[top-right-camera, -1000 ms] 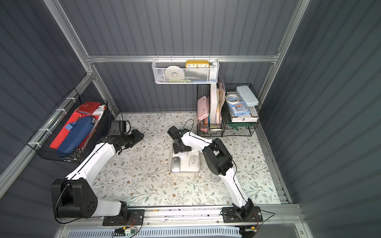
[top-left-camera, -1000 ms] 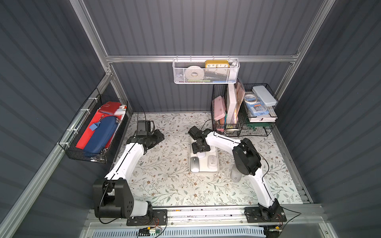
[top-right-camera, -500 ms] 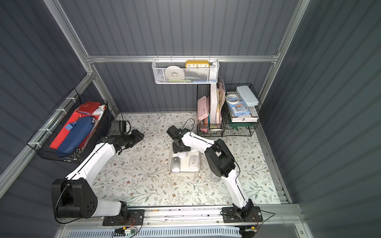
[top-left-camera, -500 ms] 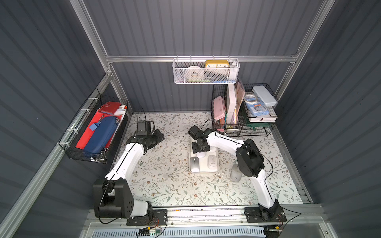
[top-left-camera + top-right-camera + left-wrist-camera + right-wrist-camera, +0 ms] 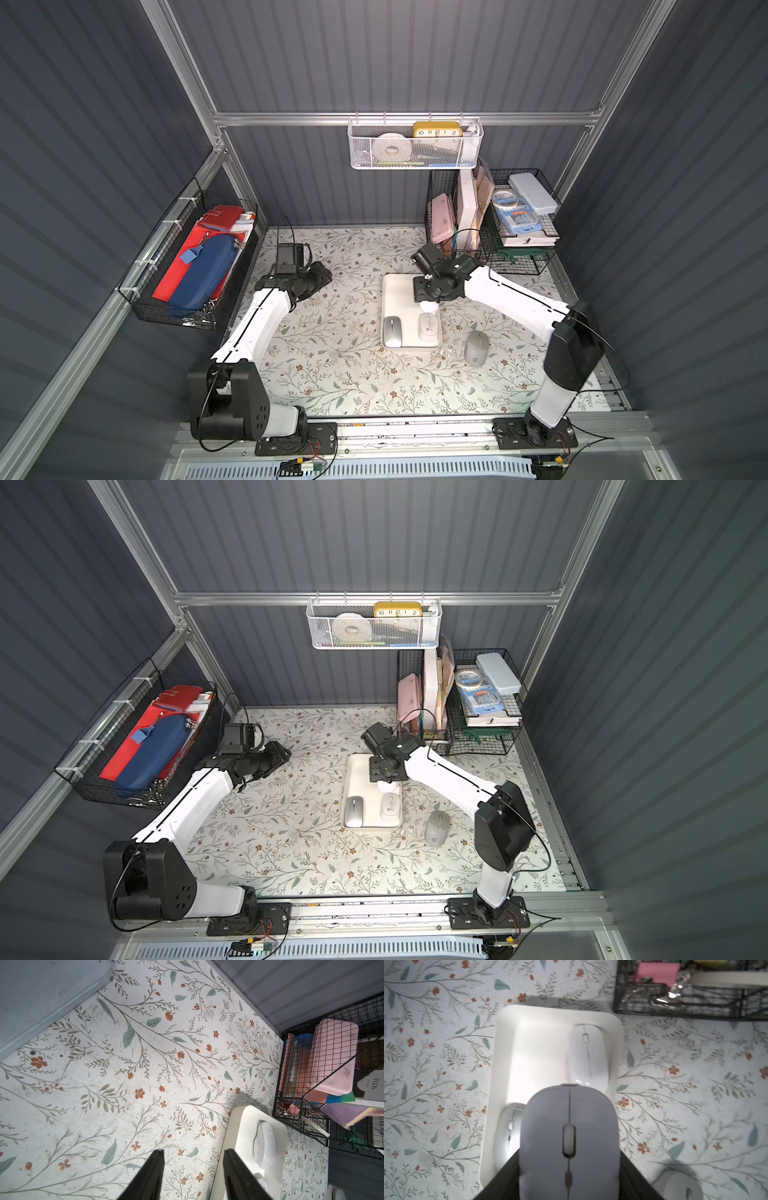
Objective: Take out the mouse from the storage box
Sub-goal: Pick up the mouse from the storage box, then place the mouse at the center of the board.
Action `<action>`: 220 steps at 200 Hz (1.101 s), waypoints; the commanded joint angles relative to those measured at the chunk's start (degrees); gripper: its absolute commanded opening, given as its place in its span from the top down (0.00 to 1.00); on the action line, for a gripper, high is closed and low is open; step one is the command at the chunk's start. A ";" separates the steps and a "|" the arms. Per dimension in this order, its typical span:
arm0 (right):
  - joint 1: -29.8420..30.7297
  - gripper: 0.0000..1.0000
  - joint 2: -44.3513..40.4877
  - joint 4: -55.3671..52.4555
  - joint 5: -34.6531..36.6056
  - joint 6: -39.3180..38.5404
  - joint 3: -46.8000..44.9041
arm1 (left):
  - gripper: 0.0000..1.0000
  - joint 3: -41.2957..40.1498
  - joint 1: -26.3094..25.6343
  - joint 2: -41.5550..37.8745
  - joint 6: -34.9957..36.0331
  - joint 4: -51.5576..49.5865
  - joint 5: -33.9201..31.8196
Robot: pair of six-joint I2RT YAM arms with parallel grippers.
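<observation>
The storage box (image 5: 395, 286) (image 5: 357, 771) (image 5: 537, 1047) is a shallow white tray in the middle of the floral table. My right gripper (image 5: 428, 293) (image 5: 569, 1167) hangs over its right side, shut on a pale grey mouse (image 5: 569, 1138) (image 5: 429, 306) held by its sides above the tray. A silver mouse (image 5: 392, 328) (image 5: 508, 1132) and a white mouse (image 5: 429, 326) lie at the tray's near end. Another white mouse (image 5: 588, 1057) (image 5: 265, 1145) lies at its far end. My left gripper (image 5: 320, 276) (image 5: 193, 1151) is open and empty, left of the tray.
A grey mouse (image 5: 477, 347) (image 5: 436, 825) lies on the table just right of the tray. Black wire baskets (image 5: 519, 249) stand at the back right. A white mesh basket (image 5: 415, 145) hangs on the rear rail. A black basket (image 5: 191, 266) hangs on the left wall.
My right gripper has shut on the mouse and shifted to the right over the tray, its elbow swinging out to the right. The left arm has not moved.
</observation>
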 commanded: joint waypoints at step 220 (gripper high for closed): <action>-16.52 0.23 10.06 9.86 -3.81 -2.78 -15.52 | 0.37 -0.36 -0.23 0.83 2.37 0.97 1.90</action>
